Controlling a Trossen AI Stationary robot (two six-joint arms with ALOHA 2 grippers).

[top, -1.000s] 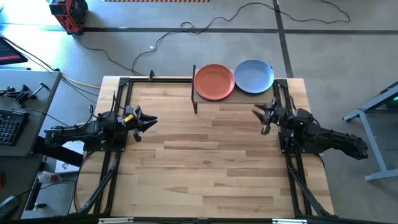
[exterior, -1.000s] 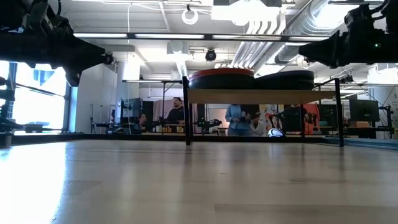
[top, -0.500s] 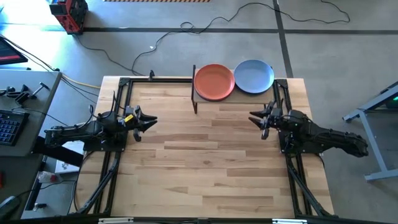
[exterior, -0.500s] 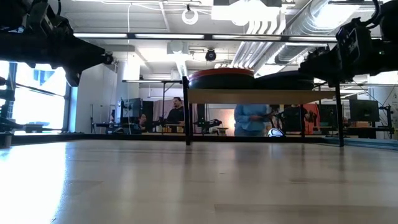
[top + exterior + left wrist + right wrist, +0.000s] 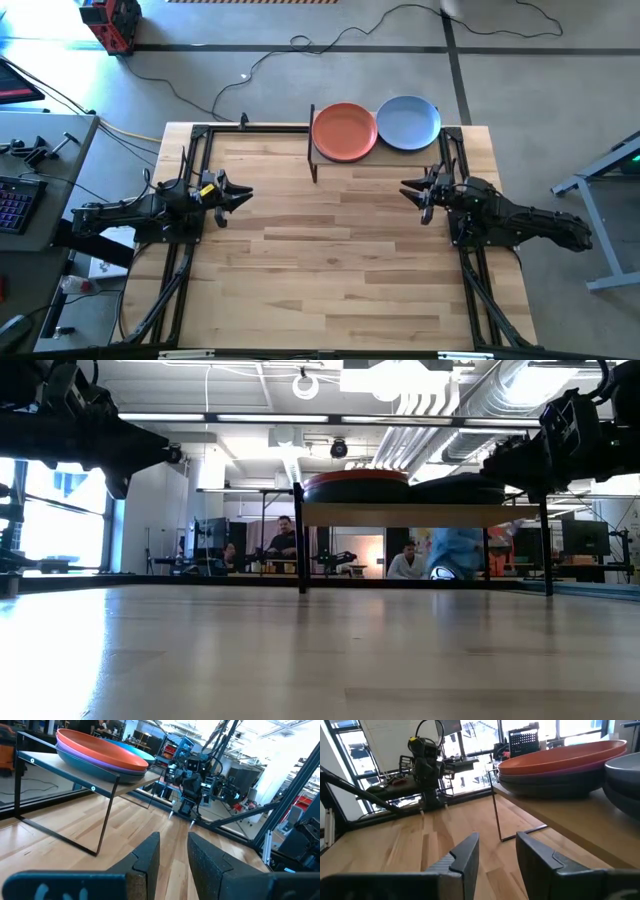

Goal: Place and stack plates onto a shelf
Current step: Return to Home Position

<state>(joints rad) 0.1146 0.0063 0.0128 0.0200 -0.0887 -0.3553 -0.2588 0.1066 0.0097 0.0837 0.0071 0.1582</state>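
Two stacks of plates rest on the shelf (image 5: 420,515) at the table's far edge. The left stack has an orange plate (image 5: 345,131) on top, over a purple one (image 5: 107,764) and dark ones. The right stack is topped by a light blue plate (image 5: 408,122). My left gripper (image 5: 245,195) hovers open over the table's left side, pointing level toward the right. Over the right side, my right gripper (image 5: 408,188) hovers open, pointing level toward the left, just in front of the shelf. Both wrist views show nothing between either gripper's fingers.
The shelf stands on thin black posts (image 5: 314,158), with open room under its board. Bare slatted wood (image 5: 330,260) lies between the two arms and toward the near edge. Black frame rails (image 5: 190,150) run along both table sides. People move in the room beyond the table.
My right gripper has rolled at the wrist, levelled out and sunk a little, then kept still. The plates and my left gripper have not moved.
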